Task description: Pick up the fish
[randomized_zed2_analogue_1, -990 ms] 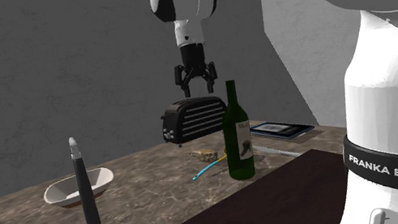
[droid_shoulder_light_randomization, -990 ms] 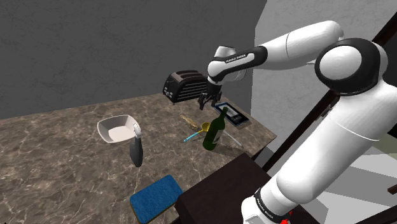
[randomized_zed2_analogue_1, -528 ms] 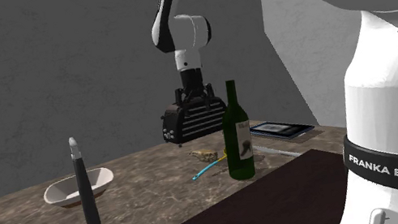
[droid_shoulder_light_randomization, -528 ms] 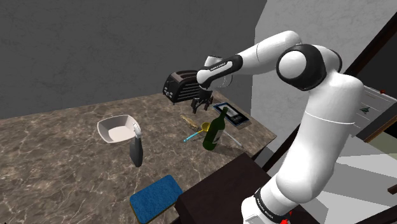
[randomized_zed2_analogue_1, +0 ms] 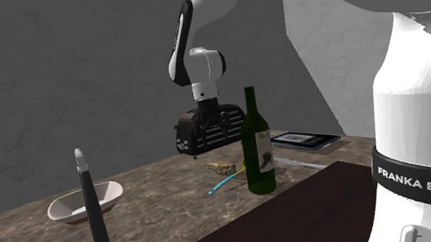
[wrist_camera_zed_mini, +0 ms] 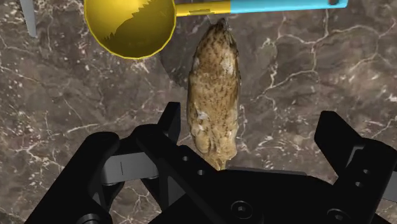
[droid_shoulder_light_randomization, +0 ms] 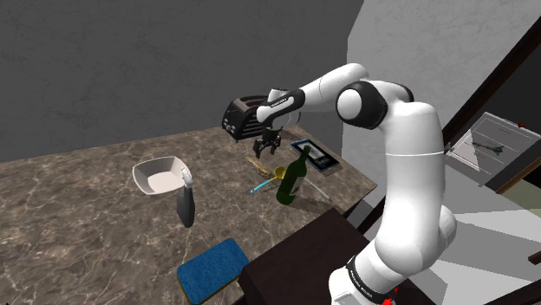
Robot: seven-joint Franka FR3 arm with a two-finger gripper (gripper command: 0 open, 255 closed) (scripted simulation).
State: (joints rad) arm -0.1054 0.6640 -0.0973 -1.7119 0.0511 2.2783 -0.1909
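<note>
A: Dark veined marble counter [droid_shoulder_light_randomization: 87,199], grey wall behind. From the shoulder view's left: white bowl [droid_shoulder_light_randomization: 160,176], upright grey grinder [droid_shoulder_light_randomization: 185,204], blue pad [droid_shoulder_light_randomization: 213,269] at the near edge
B: Then?
A: Black toaster [droid_shoulder_light_randomization: 244,117] at the back; gripper [droid_shoulder_light_randomization: 266,150] hangs low in front of it, over the fish [wrist_camera_zed_mini: 214,95]
B: Jaws?
A: Apart. Speckled tan fish lies flat on the counter between the fingers, closer to one, not clasped; its far end is by a yellow spoon [wrist_camera_zed_mini: 130,25] with a blue handle
B: Further right?
A: Green wine bottle [droid_shoulder_light_randomization: 293,178], then a tablet [droid_shoulder_light_randomization: 316,156]
</note>
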